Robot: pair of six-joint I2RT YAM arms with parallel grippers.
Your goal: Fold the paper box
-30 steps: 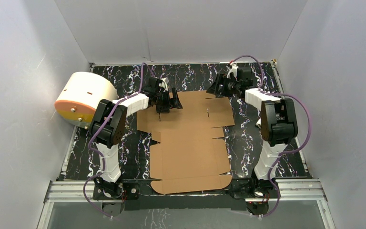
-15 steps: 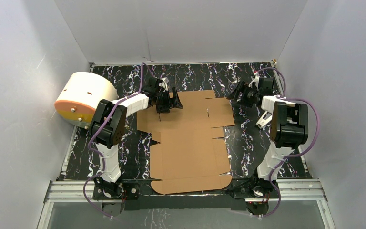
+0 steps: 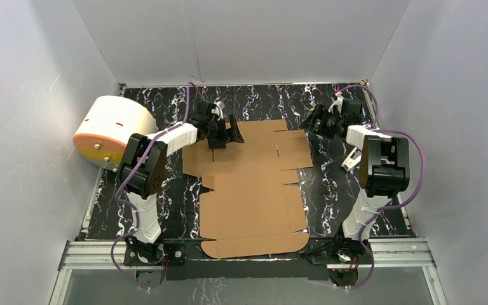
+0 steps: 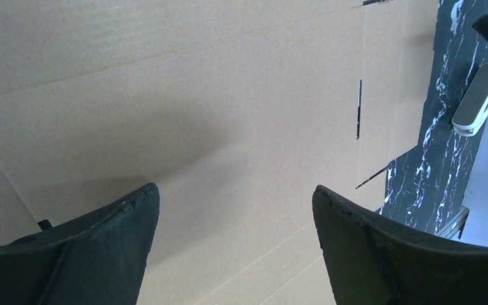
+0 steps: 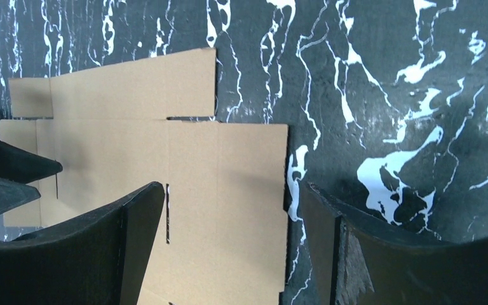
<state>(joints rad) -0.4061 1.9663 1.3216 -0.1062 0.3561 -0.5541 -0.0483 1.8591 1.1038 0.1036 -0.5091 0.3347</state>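
Both claws stand spread, holding nothing: left gripper (image 3: 227,135) over the far-left flap of the unfolded paper box (image 3: 254,190) lying flat on the table (image 3: 325,190), right gripper (image 3: 312,124) off its far-right corner, likely to lift flaps.

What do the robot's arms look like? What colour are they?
The left arm and right arm are white with chunky black joints. A purple cable loops along each. The left gripper and right gripper each have two curved black fingers.
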